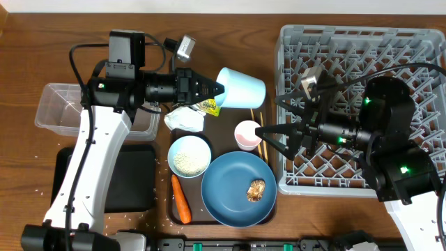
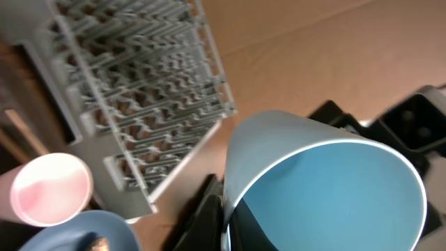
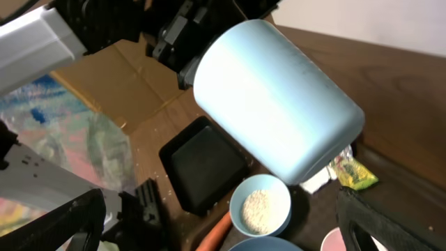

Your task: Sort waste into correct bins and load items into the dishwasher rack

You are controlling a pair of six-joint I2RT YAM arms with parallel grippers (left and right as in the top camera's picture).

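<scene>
Blue cup (image 1: 242, 88) hangs tipped sideways above the table (image 1: 42, 42), mouth toward the left gripper (image 1: 217, 90), which clamps its rim, likely for carrying; it is pale, smooth, empty. Further on, the right gripper (image 1: 267, 133) stands spread wide, holding nothing, high above the pink cup's level; the dishwasher rack (image 1: 362, 42) lies beyond.

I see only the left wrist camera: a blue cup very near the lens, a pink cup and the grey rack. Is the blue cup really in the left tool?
Observer: Yes. From overhead, the left tool is closed on the rim of the blue cup, which is held on its side.
Operator: Where is the right tool?
Observer: The right tool is open, with its tips well above the pink cup's level. It holds nothing.
Operator: What else lies near the blue plate?
Observer: A white bowl with rice inside, and a carrot beside the blue plate.
</scene>
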